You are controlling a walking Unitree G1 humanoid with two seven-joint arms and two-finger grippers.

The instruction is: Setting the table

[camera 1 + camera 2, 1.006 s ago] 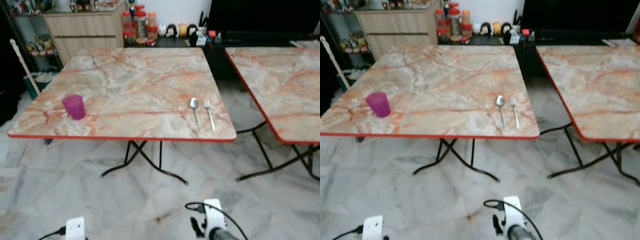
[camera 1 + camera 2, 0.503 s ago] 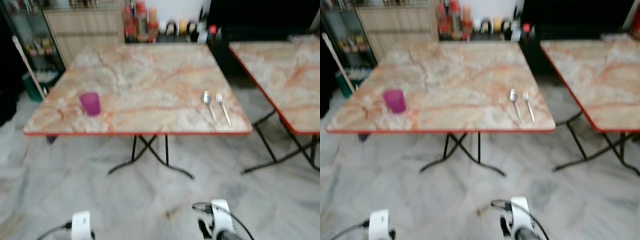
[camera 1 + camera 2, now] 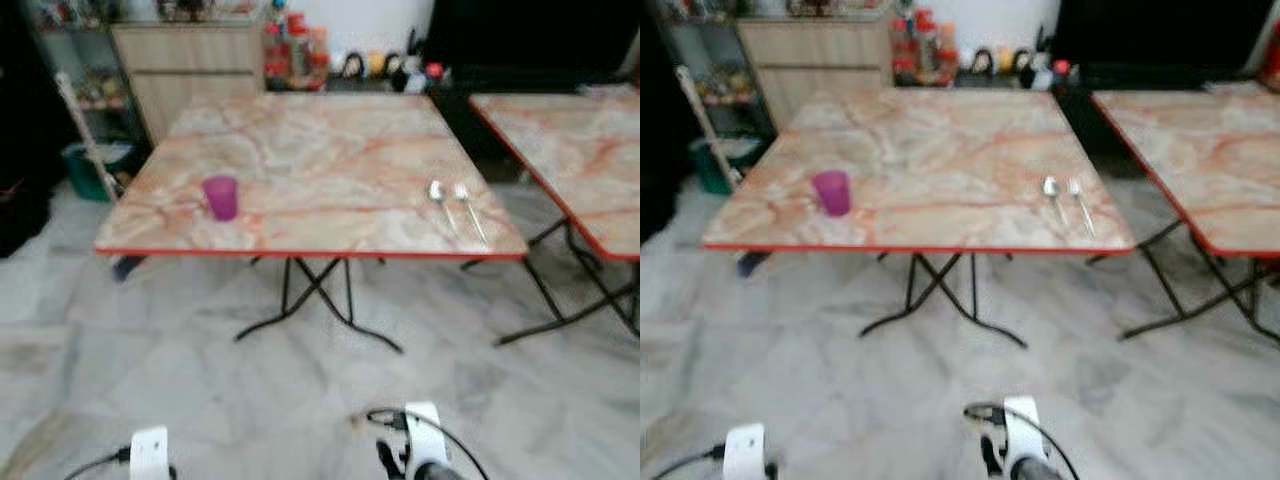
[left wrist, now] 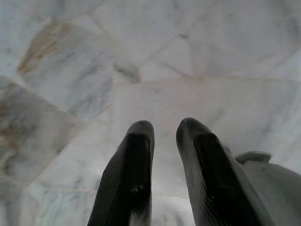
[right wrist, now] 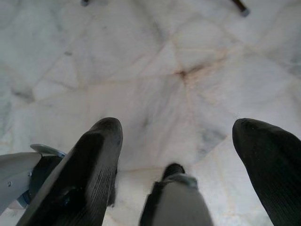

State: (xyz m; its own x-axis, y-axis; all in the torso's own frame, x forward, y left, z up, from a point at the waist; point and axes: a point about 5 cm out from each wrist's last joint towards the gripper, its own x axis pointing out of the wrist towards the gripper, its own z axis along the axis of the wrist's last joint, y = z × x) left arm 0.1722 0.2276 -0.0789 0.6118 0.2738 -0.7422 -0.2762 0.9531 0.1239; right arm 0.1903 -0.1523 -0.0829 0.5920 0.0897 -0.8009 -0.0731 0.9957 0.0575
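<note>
A purple cup stands near the front left of the marble-patterned folding table. A spoon and a fork lie side by side near its front right corner. Both arms hang low over the floor, well short of the table. My left gripper points at the marble floor with its two black fingers close together and nothing between them. My right gripper also faces the floor, its fingers spread wide and empty.
A second marble table stands to the right with a gap between. Black crossed legs sit under the near table. Behind are a wooden cabinet, jars, a broom and a green bin.
The whole view has shifted and is blurred: the table now looks smaller, farther off and more to the right. The cup, spoon and fork keep their places on it.
</note>
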